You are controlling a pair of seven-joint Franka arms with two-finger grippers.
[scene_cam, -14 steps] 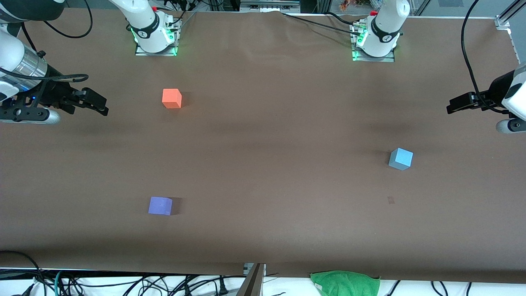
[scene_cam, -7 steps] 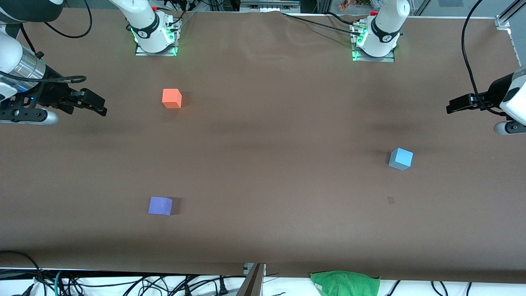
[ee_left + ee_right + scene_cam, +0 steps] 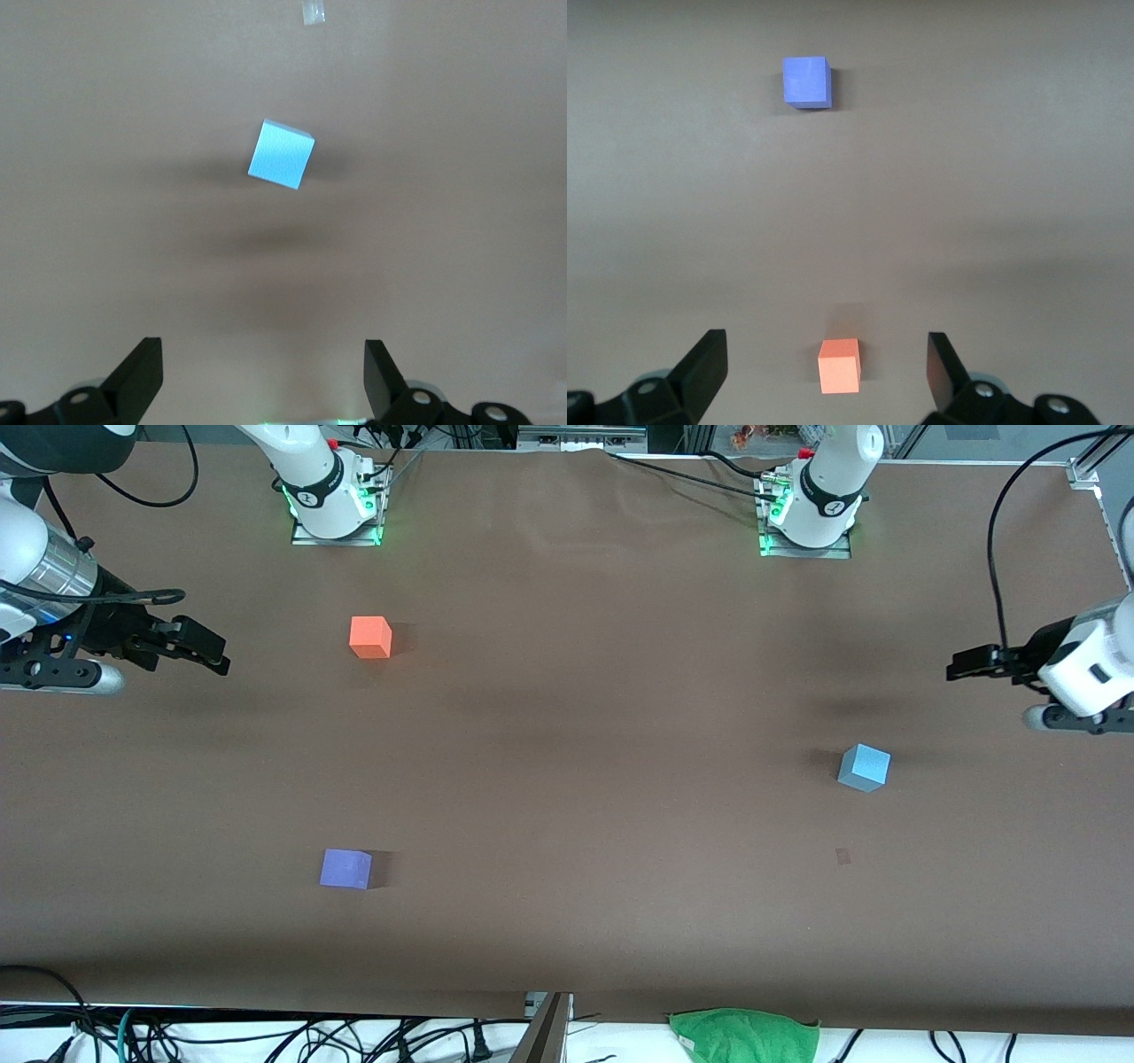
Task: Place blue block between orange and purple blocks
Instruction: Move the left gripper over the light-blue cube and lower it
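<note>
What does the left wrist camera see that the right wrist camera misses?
Only the left wrist view shows the blue block, lying alone on the table ahead of the left gripper. Only the right wrist view shows the orange block and the purple block, ahead of the right gripper. Both show the same brown table and a pair of wide-open jaws holding nothing.

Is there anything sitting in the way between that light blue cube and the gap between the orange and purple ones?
Nothing visible: only bare table lies between the blue block and the gap between the orange block and purple block.
</note>
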